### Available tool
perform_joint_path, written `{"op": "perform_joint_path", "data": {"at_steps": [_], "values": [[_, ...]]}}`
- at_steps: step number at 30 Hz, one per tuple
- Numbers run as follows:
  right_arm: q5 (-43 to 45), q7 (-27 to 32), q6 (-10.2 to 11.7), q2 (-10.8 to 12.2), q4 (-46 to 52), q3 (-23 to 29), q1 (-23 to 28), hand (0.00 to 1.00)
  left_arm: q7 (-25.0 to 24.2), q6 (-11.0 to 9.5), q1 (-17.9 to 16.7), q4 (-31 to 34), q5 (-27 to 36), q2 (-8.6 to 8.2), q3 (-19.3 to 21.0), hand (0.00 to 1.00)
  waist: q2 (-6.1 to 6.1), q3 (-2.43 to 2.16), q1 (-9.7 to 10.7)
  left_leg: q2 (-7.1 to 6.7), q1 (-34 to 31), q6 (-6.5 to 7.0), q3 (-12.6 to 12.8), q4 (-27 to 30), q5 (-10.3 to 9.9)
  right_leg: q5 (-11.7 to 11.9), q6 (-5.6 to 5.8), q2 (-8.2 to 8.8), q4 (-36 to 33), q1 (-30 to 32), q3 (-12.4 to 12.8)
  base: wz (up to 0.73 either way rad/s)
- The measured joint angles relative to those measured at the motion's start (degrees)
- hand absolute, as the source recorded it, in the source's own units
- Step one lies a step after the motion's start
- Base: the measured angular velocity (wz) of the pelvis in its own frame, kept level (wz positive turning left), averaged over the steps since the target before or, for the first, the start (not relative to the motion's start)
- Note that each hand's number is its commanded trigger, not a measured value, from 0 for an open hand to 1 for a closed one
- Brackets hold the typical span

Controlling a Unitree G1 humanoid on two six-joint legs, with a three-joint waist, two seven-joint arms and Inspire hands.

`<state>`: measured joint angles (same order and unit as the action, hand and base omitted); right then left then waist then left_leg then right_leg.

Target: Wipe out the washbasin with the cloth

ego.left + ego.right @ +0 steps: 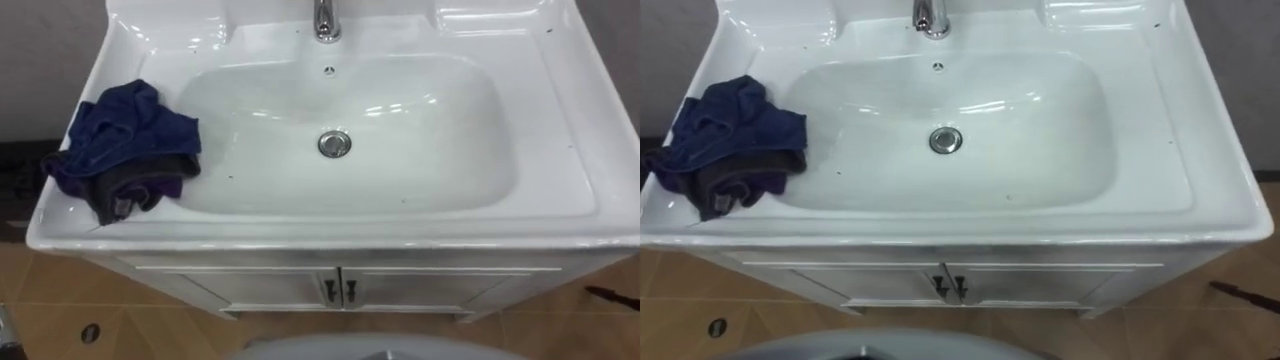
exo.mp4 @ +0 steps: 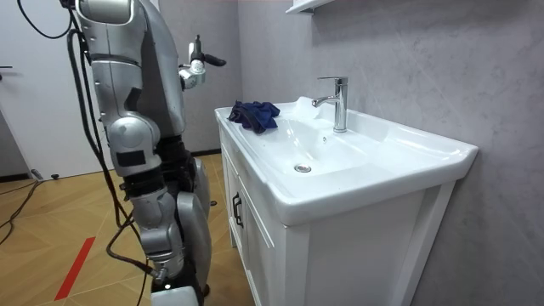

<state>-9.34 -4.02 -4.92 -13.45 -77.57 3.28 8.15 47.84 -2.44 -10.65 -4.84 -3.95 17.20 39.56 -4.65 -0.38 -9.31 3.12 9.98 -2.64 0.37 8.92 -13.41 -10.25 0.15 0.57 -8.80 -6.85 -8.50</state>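
Note:
A white basin (image 1: pixel 560 150) tops a white cabinet, with a chrome drain (image 1: pixel 334 143) in the middle of its bowl and a chrome tap (image 1: pixel 326 20) at the back. A crumpled dark blue cloth (image 1: pixel 130 145) lies on the basin's left rim, partly over the bowl's edge; it also shows as the cloth (image 2: pixel 255 114) at the far end of the basin in the room view. I stand upright in front of the basin. My left hand (image 2: pixel 194 70) is raised at chest height on my far side, short of the cloth and apart from it.
The cabinet's two doors (image 1: pixel 338 290) with dark handles sit below the rim. A grey wall (image 2: pixel 408 59) rises behind the basin, with a shelf (image 2: pixel 310 5) high up. Wooden floor (image 2: pixel 51 221) spreads behind me, with a red line (image 2: pixel 76 263) on it.

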Motion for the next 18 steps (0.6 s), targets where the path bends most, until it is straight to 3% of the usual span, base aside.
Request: {"op": "perform_joint_path", "data": {"at_steps": [4,6,10,14,15,18], "values": [[0.92,-0.5,0.02,-0.18,0.0,-0.38,-0.17,0.0,1.48,0.0,-1.55,-2.17,0.0,0.0,0.14,0.0,0.82,-0.37,-1.33,-0.29,-0.75,0.01,-1.81,0.55,-0.01,-0.06,0.1,0.32,0.14,-0.22,-1.36,0.19],[0.63,-0.15,0.09,-0.37,1.83,-0.36,-0.36,0.0,2.01,-0.03,-3.0,-4.44,0.07,0.0,0.23,0.0,0.53,-0.38,-2.34,-0.35,-0.64,0.01,-2.23,0.54,-0.01,-0.06,0.1,0.37,0.17,-0.4,-1.41,0.02],[-0.05,0.3,0.3,-0.39,2.61,-0.41,-0.05,0.0,3.33,-0.34,-4.24,-8.98,2.05,-0.02,0.34,0.0,0.04,-0.26,-2.47,-0.48,-0.4,0.02,-2.78,0.48,-0.01,-0.21,0.25,0.56,0.22,-0.94,-2.33,0.13],[-2.03,0.3,0.23,-0.57,2.71,-0.46,-0.07,0.0,3.25,-0.43,-7.17,-16.64,7.18,-1.01,0.13,0.0,0.01,-0.1,-2.26,-0.78,-0.49,0.26,-2.89,0.47,0.14,-0.53,0.4,1.03,0.0,-0.86,-2.85,0.01],[-2.13,0.2,0.07,-0.58,2.74,-0.38,-0.04,0.0,3.21,-0.42,-7.81,-19.06,8.86,-1.15,0.12,0.0,-0.06,-0.24,-2.27,-0.83,-0.72,0.26,-2.88,0.42,0.14,-0.68,0.41,1.13,-0.21,-0.45,-2.85,0.0],[-4.28,0.12,-0.04,-0.52,2.68,-1.08,-0.07,0.0,3.14,-0.42,-8.91,-27.72,11.33,-1.42,-1.53,0.0,0.87,-0.11,-2.26,-0.94,-0.79,0.46,-2.87,-0.14,0.26,-0.71,0.51,1.26,-0.79,-0.33,-3.06,0.04]]}}
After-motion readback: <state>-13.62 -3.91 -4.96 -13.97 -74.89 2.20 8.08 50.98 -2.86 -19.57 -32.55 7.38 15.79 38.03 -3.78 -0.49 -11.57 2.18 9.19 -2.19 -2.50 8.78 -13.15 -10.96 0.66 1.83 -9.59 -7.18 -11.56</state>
